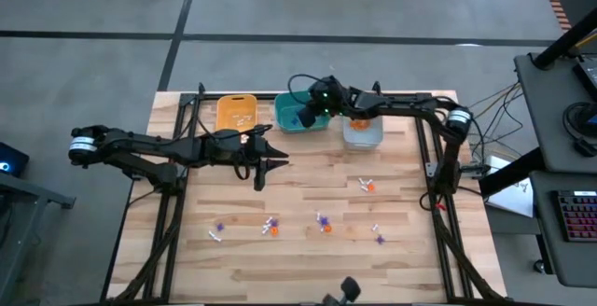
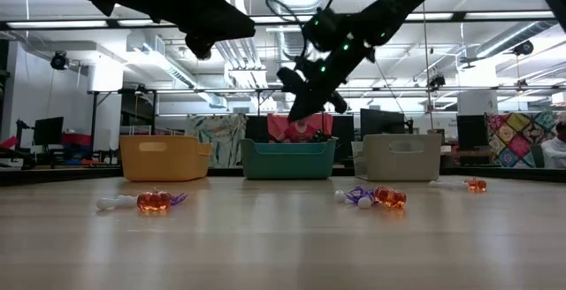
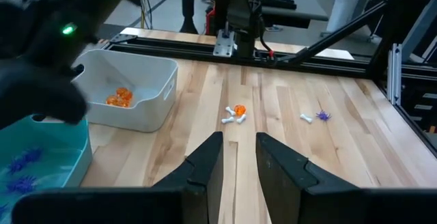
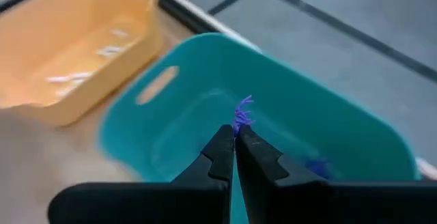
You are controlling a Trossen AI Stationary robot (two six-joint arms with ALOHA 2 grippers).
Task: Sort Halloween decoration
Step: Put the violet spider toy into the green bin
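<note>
Right gripper [image 4: 234, 136]: pinched shut on a purple trinket [image 4: 242, 115], poised over the teal bin [image 1: 300, 112].
Left gripper [image 3: 238, 157]: fingers slightly parted, nothing between them, above the bare table [image 1: 308, 250] near the yellow bin [image 1: 236, 112].
Trinkets: orange ones [image 3: 119, 98] lie in the grey bin [image 3: 147, 94]; white bits in the yellow bin; others scattered across the near tabletop [image 1: 324, 222].

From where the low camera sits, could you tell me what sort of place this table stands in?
Probably a robotics lab or workshop: exposed ceiling ducts and strip lights overhead, desks with monitors behind the wooden table, and a keyboard and cables beside the rig.
</note>
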